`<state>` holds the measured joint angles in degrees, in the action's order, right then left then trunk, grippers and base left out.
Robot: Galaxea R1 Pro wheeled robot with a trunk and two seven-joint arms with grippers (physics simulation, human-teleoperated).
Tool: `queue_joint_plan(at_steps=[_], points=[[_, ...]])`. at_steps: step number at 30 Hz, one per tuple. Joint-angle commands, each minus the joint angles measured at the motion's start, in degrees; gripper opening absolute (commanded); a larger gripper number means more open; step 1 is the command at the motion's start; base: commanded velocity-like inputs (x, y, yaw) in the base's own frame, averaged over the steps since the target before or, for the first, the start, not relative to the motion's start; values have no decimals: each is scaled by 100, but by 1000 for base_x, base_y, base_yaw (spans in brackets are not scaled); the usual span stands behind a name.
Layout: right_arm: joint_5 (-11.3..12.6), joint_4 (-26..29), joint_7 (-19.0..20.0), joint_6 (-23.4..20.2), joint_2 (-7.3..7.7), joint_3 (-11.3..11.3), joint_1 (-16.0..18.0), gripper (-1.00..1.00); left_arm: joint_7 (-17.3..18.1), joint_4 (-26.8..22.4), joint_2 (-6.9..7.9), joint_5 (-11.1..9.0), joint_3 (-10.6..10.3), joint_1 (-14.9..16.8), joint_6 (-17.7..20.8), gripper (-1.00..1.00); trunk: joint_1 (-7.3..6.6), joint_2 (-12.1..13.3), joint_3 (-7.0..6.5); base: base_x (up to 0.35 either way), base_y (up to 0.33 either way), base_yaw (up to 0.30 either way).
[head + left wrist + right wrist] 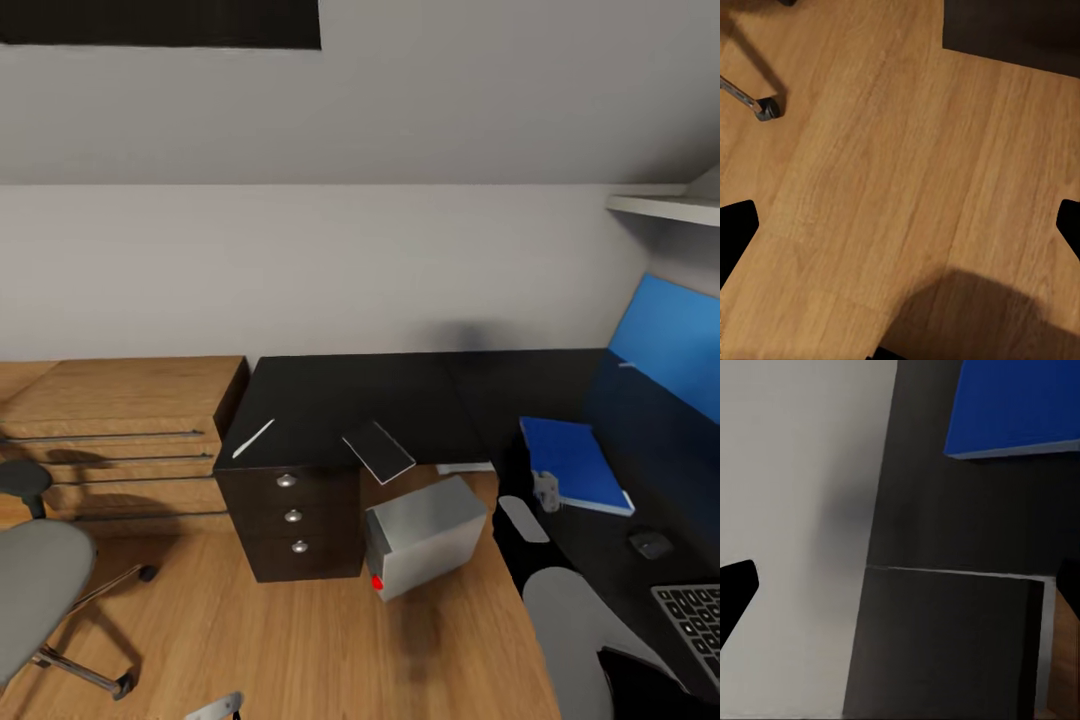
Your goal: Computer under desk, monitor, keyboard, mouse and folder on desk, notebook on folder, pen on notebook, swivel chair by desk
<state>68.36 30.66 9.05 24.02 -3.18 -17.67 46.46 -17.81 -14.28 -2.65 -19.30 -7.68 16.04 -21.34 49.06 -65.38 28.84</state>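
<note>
The black L-shaped desk (400, 395) carries the white pen (253, 438) and the small notebook (378, 450), which juts over the front edge. The blue folder (573, 463), black mouse (650, 544), keyboard (695, 615) and blue-lit monitor (668, 340) lie on the desk's right wing. The grey computer (425, 535) stands on the floor beside the drawer unit (292, 515). At the left is the swivel chair (35, 590). My right gripper (545, 488) hovers open at the folder's near corner; the folder (1020, 412) lies ahead of it. My left gripper (215, 708) hangs open over the floor.
A light wooden dresser (120, 420) with bar handles stands against the wall left of the desk. A white shelf (665, 207) juts out at the upper right. A chair caster (766, 109) and the dark drawer unit (1012, 30) edge the wooden floor (885, 172).
</note>
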Motion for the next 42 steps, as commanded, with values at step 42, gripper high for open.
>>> queue_joint_plan(at_steps=[42], points=[[130,-60,-739,-3308,-7,265,3,100,-74,-22,-166,-39,-69,5,-2,100,373,-685,238,0,0,120]])
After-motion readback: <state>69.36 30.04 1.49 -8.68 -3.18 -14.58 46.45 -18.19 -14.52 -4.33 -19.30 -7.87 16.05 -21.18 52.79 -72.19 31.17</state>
